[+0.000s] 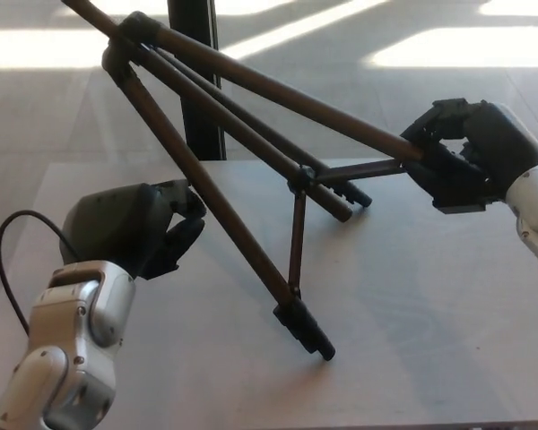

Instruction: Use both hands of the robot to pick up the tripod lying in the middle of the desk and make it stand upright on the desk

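The tripod [251, 193] leans steeply leftward on the worktop [412, 313] — right hand [462, 157] clamped on one leg (left hand [152, 228] empty, fingers loosely apart).

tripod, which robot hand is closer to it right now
Right. The right hand is closed on the end of one leg of the tripod; the left hand sits beside another leg without touching it.

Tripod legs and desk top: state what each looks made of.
Tripod legs: probably metal tube, brownish satin finish with soft highlights along them; black foot tips look like rubber or plastic. Desk top: pale grey matt board, likely laminate; faint streaks, no clear grain.
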`<state>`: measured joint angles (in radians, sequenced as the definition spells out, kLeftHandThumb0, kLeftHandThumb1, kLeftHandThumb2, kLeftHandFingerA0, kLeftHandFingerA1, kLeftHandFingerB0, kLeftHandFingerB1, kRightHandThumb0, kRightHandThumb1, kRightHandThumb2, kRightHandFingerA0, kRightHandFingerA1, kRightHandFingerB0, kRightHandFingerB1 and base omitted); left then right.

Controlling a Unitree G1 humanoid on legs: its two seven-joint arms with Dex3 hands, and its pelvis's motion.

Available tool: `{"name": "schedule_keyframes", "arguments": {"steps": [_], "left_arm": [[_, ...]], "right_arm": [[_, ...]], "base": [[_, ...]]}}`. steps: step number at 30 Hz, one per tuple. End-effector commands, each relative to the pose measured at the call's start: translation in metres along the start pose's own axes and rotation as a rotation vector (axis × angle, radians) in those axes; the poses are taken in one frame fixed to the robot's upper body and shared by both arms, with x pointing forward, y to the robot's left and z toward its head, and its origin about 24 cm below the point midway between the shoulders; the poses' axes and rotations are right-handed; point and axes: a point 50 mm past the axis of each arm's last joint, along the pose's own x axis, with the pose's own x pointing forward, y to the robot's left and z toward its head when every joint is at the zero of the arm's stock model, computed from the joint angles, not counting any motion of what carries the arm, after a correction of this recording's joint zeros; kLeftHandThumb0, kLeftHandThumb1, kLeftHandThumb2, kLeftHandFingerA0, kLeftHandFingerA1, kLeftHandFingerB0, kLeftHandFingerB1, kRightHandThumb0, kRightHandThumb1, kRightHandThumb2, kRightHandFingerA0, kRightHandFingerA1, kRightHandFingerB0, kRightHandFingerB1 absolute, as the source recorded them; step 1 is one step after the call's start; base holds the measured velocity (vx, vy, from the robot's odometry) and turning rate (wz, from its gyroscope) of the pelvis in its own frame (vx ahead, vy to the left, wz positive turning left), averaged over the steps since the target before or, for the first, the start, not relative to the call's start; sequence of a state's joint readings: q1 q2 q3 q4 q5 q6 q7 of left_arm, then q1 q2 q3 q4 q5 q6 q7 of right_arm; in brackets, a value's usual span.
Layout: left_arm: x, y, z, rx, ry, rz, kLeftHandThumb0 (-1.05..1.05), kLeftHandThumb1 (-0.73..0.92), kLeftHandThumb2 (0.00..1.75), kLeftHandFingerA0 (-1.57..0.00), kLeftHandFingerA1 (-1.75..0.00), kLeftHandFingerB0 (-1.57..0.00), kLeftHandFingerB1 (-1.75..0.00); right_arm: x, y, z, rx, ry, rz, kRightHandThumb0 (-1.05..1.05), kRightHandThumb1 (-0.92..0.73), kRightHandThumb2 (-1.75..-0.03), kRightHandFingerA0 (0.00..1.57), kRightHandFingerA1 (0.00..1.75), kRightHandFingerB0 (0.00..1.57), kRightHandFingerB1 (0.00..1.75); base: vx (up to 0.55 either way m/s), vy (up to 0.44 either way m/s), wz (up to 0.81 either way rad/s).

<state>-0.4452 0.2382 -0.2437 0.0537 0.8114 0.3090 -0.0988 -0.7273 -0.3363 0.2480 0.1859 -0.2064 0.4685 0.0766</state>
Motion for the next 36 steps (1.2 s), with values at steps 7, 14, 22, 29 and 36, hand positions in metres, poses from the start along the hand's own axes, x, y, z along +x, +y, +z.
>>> {"name": "schedule_keyframes", "arguments": {"steps": [7,14,22,29,36], "left_arm": [[0.008,0.017,-0.009,-0.137,0.013,0.061,-0.62,0.56,0.57,-0.76,-0.97,-0.62,-0.61],[0.011,0.022,-0.009,-0.146,-0.011,0.095,-0.56,0.59,0.56,-0.78,-0.91,-0.67,-0.65],[0.009,0.018,-0.009,-0.124,-0.031,0.102,-0.56,0.57,0.57,-0.78,-0.92,-0.67,-0.66],[0.006,0.014,-0.011,-0.152,-0.021,0.100,-0.55,0.54,0.56,-0.82,-0.93,-0.71,-0.66],[0.006,0.012,-0.013,-0.160,-0.029,0.112,-0.56,0.55,0.58,-0.85,-1.05,-0.74,-0.72]], "right_arm": [[-0.022,0.006,-0.033,-0.018,-0.112,-0.243,-0.31,-0.65,-0.90,0.91,1.75,0.78,1.47],[-0.027,0.015,-0.039,-0.055,-0.124,-0.185,-0.33,-0.67,-0.89,0.87,1.75,0.74,1.54],[-0.049,0.018,-0.070,-0.115,-0.105,-0.149,-0.29,-0.60,-1.01,0.90,1.75,0.79,1.49],[-0.081,0.015,-0.110,-0.192,-0.027,-0.061,-0.32,-0.66,-0.86,0.90,1.58,0.81,0.85],[-0.115,0.018,-0.148,-0.286,0.073,-0.016,-0.35,-0.69,-0.78,0.90,1.63,0.84,0.99]], "base": [[0.00,0.000,0.00],[0.00,0.000,0.00],[0.00,0.000,0.00],[0.00,0.000,0.00],[0.00,0.000,0.00]]}}
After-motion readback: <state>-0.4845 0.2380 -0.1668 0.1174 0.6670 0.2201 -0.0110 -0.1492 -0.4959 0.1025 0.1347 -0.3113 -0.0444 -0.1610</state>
